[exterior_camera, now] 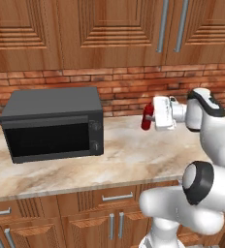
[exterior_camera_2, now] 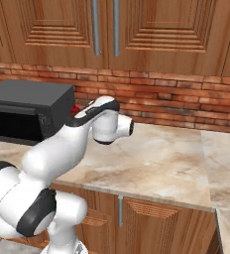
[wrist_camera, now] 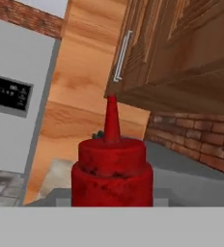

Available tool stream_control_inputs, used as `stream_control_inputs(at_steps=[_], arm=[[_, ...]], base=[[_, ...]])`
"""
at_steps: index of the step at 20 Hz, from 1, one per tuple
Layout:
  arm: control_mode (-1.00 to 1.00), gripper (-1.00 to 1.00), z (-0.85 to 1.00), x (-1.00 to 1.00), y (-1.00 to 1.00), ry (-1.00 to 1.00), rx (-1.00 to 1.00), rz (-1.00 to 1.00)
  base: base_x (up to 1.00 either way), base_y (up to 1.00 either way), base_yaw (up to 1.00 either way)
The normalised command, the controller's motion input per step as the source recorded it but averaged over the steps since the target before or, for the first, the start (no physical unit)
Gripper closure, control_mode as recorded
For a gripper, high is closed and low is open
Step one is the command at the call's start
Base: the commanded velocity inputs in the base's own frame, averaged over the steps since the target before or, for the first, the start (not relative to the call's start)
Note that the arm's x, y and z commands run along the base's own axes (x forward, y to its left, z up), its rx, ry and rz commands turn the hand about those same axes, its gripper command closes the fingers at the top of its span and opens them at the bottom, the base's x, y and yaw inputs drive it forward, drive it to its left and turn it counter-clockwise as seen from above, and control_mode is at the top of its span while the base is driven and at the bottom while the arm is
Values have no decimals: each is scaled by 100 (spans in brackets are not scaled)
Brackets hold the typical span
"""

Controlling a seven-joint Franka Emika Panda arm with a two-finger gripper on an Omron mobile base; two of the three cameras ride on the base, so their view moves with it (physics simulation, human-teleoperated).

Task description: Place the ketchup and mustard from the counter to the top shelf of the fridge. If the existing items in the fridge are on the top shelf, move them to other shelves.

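Ketchup (wrist_camera: 112,169), a small red plastic squeeze bottle with a pointed nozzle, sits clamped in the nearly closed pincer (exterior_camera: 148,116), raised over the marbled stone counter (exterior_camera: 134,155) just right of the black microwave (exterior_camera: 54,125). Carrying it upright and level, with steady squeeze, should stop the soft ribbed body slipping.

A dark microwave (exterior_camera: 54,123) sits left, near the brick wall (exterior_camera: 124,87); wooden cupboards (exterior_camera: 109,29) with metal handles (exterior_camera: 163,26) hang above; drawers (exterior_camera: 109,196) below.
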Motion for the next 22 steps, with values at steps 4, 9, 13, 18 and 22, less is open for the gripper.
stream_control_inputs(at_steps=[4,9,13,18,22], arm=[[-100,100,100,-72,-11,-20,14,-9],[-100,100,77,-82,-23,-1,20,-10],[-100,100,22,-81,-21,0,12,-1],[-100,100,0,-57,-1,-4,3,0],[100,100,0,-61,0,0,3,0]], base=[[0,0,0],[0,0,0],[0,0,0],[0,0,0],[-22,0,-1]])
